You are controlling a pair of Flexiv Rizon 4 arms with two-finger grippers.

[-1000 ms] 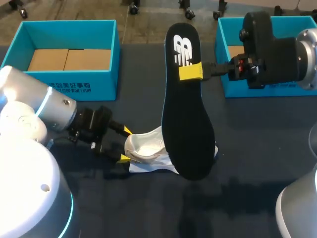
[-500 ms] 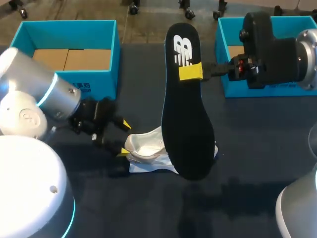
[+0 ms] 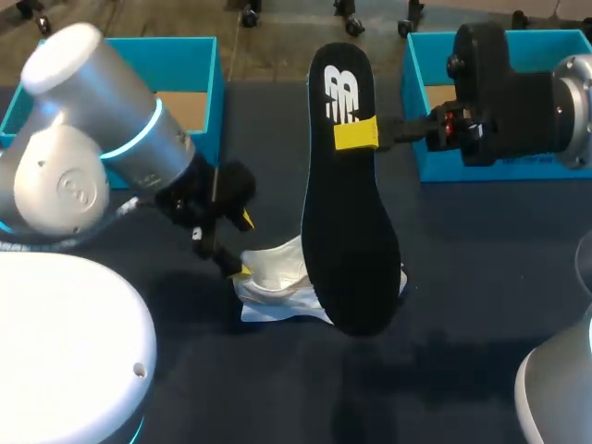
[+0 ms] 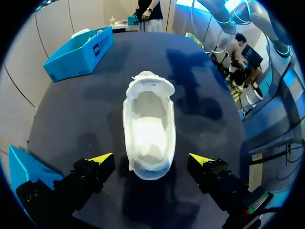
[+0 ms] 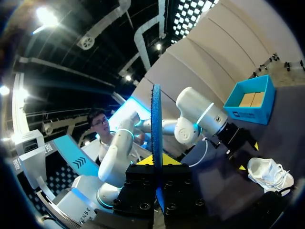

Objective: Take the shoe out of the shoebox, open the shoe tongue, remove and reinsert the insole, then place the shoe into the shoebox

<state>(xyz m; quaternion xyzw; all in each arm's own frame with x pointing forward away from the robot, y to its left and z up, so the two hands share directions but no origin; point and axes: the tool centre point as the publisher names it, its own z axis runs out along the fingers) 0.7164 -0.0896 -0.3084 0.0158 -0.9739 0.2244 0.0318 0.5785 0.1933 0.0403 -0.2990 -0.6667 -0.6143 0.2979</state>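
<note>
**Insole out, shoe waiting on the table**
The right gripper point(image 3: 357, 135) clamps the black insole point(image 3: 350, 213) aloft; the left gripper point(image 4: 150, 159) hangs, fingers spread, over the white shoe point(image 3: 275, 277) mid-table. Reinserting and boxing in the shoebox point(image 3: 185, 41) remain.

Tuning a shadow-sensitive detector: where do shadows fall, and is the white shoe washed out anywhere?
Head view: soft shadow darkens the table beside the shoe, under the left arm. Left wrist view: the shoe's white lining is brightly lit, nearly washed out; dark shadow patches lie on the table ahead of it.
</note>
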